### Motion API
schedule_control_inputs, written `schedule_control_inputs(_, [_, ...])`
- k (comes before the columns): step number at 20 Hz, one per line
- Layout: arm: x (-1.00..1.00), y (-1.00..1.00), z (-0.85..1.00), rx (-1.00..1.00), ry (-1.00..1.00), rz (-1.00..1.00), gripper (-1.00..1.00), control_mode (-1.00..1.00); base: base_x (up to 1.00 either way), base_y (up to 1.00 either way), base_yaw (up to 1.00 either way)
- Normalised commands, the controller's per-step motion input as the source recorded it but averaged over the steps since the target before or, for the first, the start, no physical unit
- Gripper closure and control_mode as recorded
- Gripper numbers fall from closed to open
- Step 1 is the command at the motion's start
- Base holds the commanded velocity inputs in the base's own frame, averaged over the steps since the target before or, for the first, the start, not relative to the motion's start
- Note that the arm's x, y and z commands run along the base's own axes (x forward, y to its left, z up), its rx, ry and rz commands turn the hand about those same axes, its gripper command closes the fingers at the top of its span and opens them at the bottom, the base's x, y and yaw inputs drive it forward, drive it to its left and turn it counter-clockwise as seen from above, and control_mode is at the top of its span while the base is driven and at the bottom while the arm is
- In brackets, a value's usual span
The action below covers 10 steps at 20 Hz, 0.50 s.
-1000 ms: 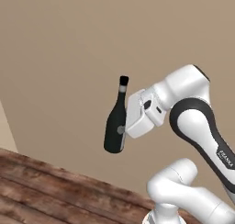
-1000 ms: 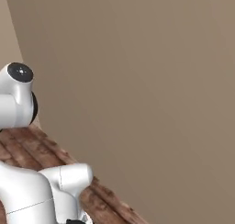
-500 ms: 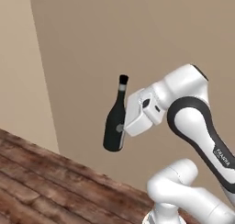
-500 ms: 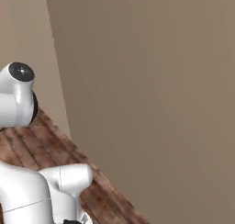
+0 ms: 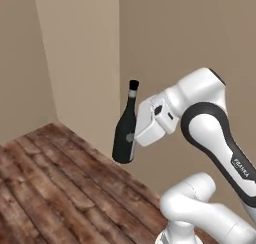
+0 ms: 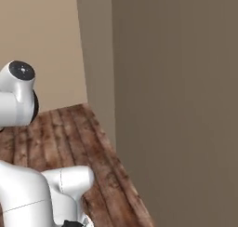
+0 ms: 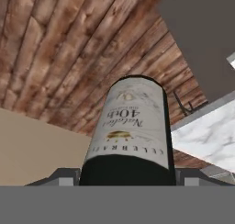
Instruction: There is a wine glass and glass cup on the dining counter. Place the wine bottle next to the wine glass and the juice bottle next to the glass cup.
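Up in the air beside a tan wall corner (image 5: 119, 63), the wine bottle (image 5: 125, 129) hangs upright, well clear of the wooden plank floor (image 5: 55, 188) beneath it. Its dark cap points at the ceiling and its dark green-black body widens downward, with a small pale patch showing on the side that faces me. The gripper (image 5: 134, 138) has closed around the bottle's lower body from the right, its white hand block pressed right against the glass, so the bottle is carried rather than standing on anything. From the left base view the white arm curves up from the lower right, bends over at a dark elbow joint and reaches left to the bottle. From the right base view I see the arm's rounded shoulder and base low on the left, with the plank floor (image 6: 65, 133) running back between tan walls. Looking along the hand, the bottle (image 7: 128, 131) sits square between the finger bases, its pale label upside down with lettering across it and a little golden mark. Off at the right edge of that view lies a slab of grey-veined white marble (image 7: 206, 136), with a dark taupe panel (image 7: 202, 39) beyond it.
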Motion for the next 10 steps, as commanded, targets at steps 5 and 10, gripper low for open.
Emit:
schedule_control_inputs(5, [0.00,0.00,0.00,0.00,0.00,0.00,1.00,1.00,0.99,0.00,0.35])
schedule_control_inputs(10, [0.00,0.00,0.00,0.00,0.00,0.00,1.00,1.00,0.99,0.05,0.30])
